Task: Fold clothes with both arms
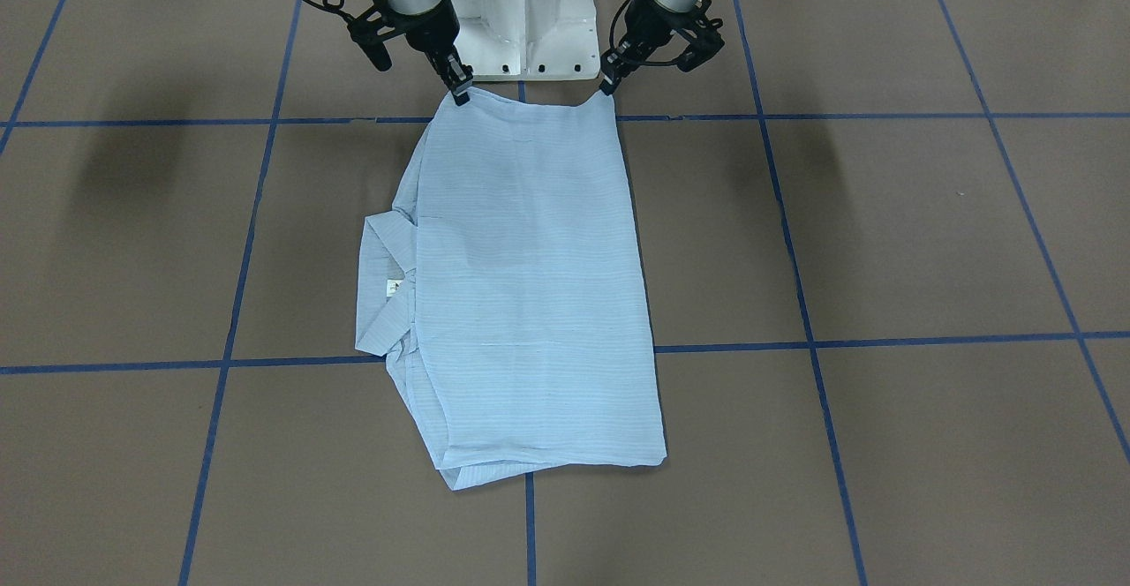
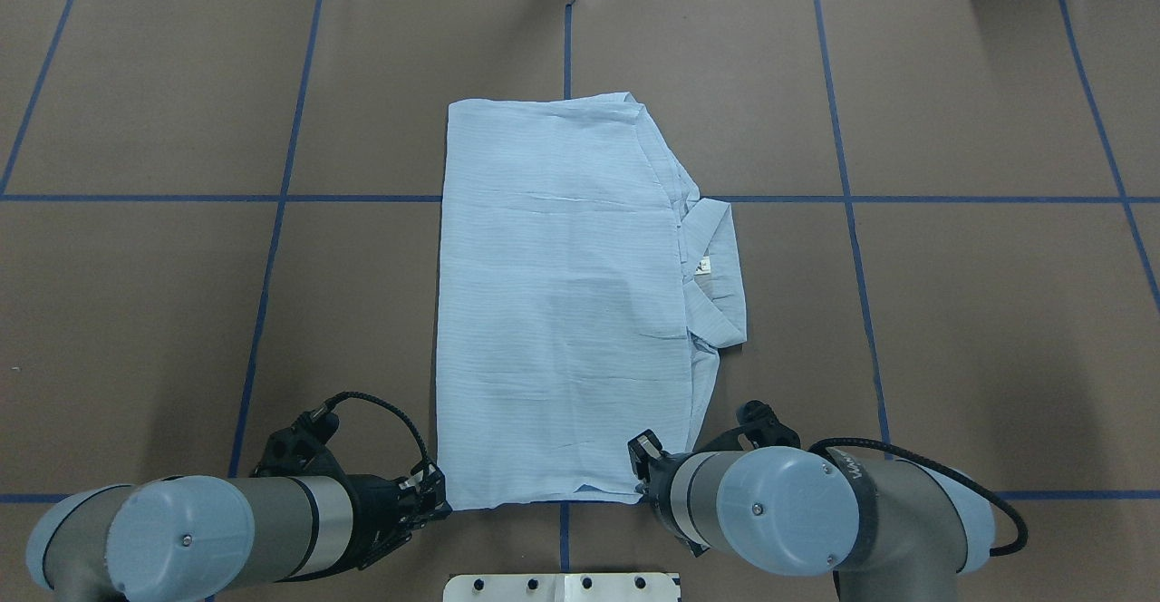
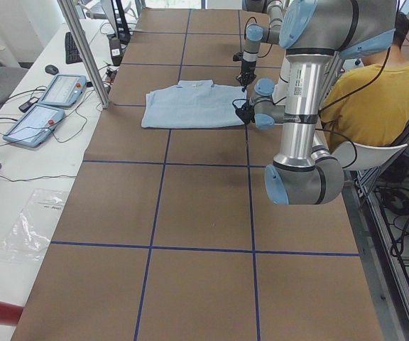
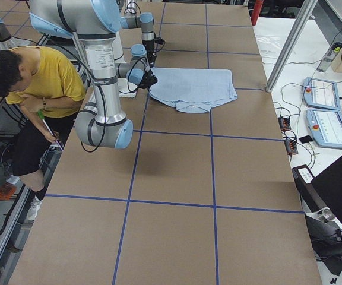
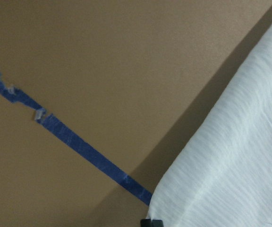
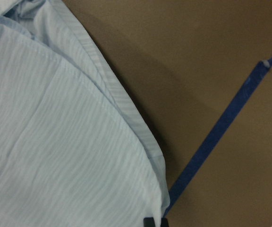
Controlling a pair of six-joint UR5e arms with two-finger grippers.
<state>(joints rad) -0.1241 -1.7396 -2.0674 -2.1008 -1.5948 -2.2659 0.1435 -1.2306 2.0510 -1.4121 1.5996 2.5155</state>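
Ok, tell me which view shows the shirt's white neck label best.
The exterior front-facing view: the neck label lies unobstructed inside the collar there. The overhead exterior shows it too, slightly smaller. In both side views it is too small to tell; the wrist views show only shirt corners.

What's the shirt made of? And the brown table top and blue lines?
The shirt looks like thin woven cloth, maybe cotton: fine stripes, soft creases. The table cover looks like dull brown paper or card. The blue lines look like tape, torn at one spot.
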